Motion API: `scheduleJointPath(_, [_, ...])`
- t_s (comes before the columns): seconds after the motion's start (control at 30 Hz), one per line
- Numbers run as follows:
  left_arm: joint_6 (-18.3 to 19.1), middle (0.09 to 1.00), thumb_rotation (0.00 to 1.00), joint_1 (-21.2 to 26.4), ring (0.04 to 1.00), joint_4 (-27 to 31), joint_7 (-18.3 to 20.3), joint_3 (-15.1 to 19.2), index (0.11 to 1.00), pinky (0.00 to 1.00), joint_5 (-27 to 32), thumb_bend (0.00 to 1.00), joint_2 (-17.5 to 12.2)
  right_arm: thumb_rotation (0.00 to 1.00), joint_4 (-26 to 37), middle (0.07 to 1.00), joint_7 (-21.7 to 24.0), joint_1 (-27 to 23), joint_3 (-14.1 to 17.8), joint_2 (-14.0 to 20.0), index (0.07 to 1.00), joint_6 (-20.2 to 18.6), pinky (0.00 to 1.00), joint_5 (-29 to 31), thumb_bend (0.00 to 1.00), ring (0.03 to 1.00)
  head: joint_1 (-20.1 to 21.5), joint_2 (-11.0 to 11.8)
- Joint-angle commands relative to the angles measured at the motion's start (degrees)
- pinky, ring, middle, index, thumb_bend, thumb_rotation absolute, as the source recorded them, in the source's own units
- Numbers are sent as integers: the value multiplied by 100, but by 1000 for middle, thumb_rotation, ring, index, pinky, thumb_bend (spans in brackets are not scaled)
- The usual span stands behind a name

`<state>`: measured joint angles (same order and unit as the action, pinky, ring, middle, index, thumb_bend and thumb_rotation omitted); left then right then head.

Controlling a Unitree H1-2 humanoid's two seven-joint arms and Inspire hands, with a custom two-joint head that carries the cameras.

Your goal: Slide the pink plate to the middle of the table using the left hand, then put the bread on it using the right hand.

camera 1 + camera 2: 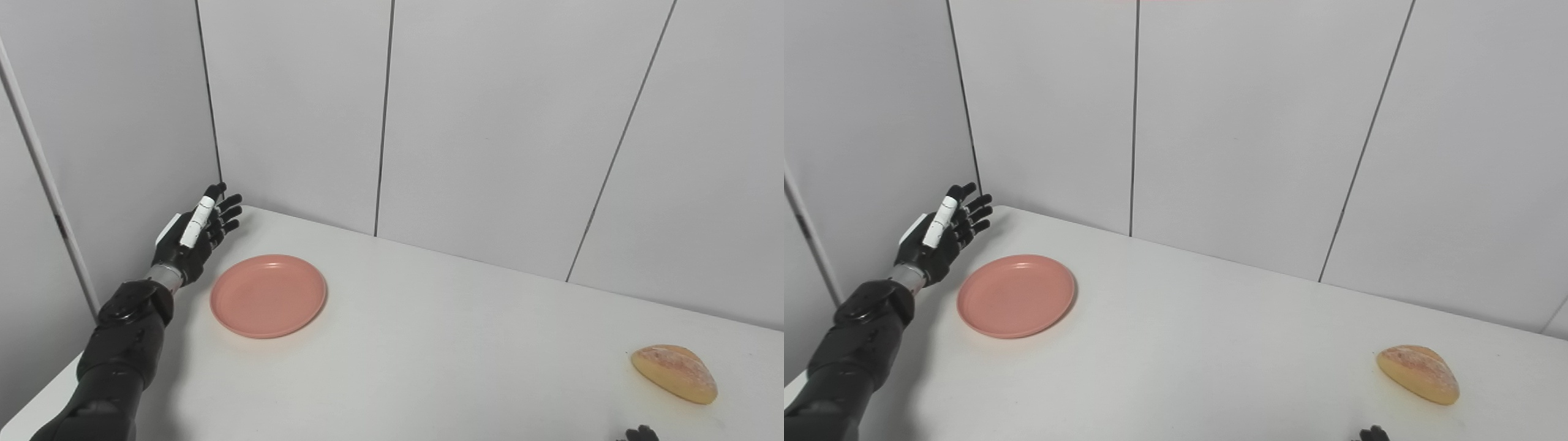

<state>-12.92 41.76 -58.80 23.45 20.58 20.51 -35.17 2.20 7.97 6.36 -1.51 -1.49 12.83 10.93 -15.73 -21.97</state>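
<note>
The pink plate (268, 296) lies flat on the white table (441, 349) near its far left corner. My left hand (196, 236) is open, fingers spread and pointing away, raised just left of the plate and not touching it. The bread (675, 372), a golden half-loaf, lies on the table at the right, nearer the back wall. Only the fingertips of my right hand (640, 434) show at the bottom edge, a little below and left of the bread; its state is hidden.
White panel walls (490, 122) close the table at the back and on the left, close behind my left hand. The table's front left edge (37, 398) runs beside my left forearm.
</note>
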Motion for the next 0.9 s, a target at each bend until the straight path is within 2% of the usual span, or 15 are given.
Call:
scheduleJointPath(0.0, [-422,902,753,409,913,-87,-6,35,942,946,4,945,-282,1000,-395,1000,-104,-57,243,314,1000,-301,1000,-61,875,993,2,-9])
scheduleJointPath(0.2, [-689,891,784,467,897,-469,-211,-16,934,916,-105,901,-380,1000,-385,1000,-95,-38,256,322,1000,-311,1000,-45,879,991,14,-34])
scheduleJointPath(0.33, [-689,893,755,456,894,-561,-255,-5,937,906,-67,877,-371,1000,-376,1000,-105,-32,254,318,1000,-308,1000,-64,877,986,16,-42])
scheduleJointPath(0.53, [-755,871,776,381,867,-696,-384,-88,923,839,-152,908,-228,1000,-372,1000,-87,-22,244,328,1000,-289,1000,-67,863,980,57,-71])
scheduleJointPath(0.6, [-726,881,784,343,870,-678,-371,-101,934,848,-136,900,-121,1000,-356,998,-80,-16,238,329,1000,-310,1000,-62,861,976,71,-80])
scheduleJointPath(0.77, [-746,846,730,349,868,-807,-325,-87,909,889,-99,910,94,1000,-300,997,-102,6,220,316,1000,-382,1000,-85,873,975,90,-92])
scheduleJointPath(0.87, [-729,867,727,334,880,-815,-212,-97,925,869,-81,901,219,1000,-286,991,-124,10,221,284,999,-390,1000,-89,878,971,119,-96])
